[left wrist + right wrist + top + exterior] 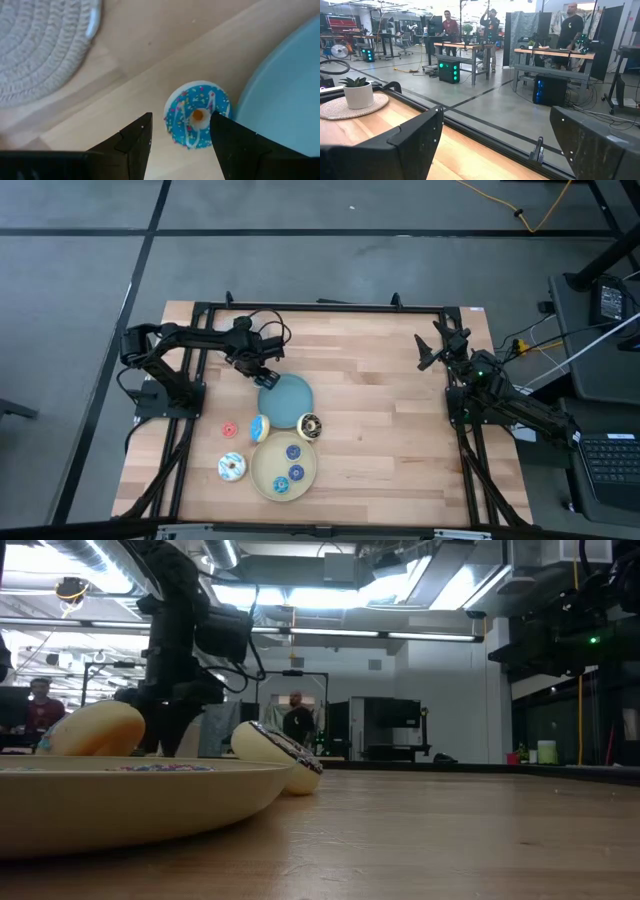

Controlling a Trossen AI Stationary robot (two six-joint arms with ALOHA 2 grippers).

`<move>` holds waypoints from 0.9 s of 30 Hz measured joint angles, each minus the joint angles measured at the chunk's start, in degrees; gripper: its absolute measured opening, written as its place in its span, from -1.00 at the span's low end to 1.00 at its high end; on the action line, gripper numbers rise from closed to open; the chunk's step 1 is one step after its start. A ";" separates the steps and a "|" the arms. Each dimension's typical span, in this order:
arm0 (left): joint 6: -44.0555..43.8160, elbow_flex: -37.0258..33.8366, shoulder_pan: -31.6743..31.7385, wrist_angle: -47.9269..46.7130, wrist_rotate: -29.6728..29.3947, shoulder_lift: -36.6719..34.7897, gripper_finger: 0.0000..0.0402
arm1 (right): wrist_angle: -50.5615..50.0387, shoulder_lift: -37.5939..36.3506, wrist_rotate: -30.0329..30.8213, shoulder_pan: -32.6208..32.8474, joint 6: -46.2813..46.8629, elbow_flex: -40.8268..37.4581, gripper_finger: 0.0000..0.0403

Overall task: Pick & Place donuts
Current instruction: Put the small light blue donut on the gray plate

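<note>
While the left gripper (181,134) is held with its fingers spread apart near the far-left part of the tabletop (400,430), a blue sprinkled donut (198,115) is seen between them, lying on the wood just beside the blue plate (292,400). Nothing is clamped. Other donuts are spread toward the near-left corner, three on the beige plate (262,472). The right gripper (495,145) is parked at the far-right corner, jaws wide apart.

Donut under my left hand (181,150): blue (197,116), white drizzle, coloured sprinkles, orange centre
Plate beside it: pale blue (285,95)
Woven mat: grey-white (35,45)
Bench: light wood (380,420)
My fingers: black (131,142)
</note>
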 joint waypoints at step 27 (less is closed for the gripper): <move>-0.03 -2.40 0.00 1.24 0.95 -0.01 -0.54 | 0.01 0.00 0.01 0.00 0.00 0.01 0.81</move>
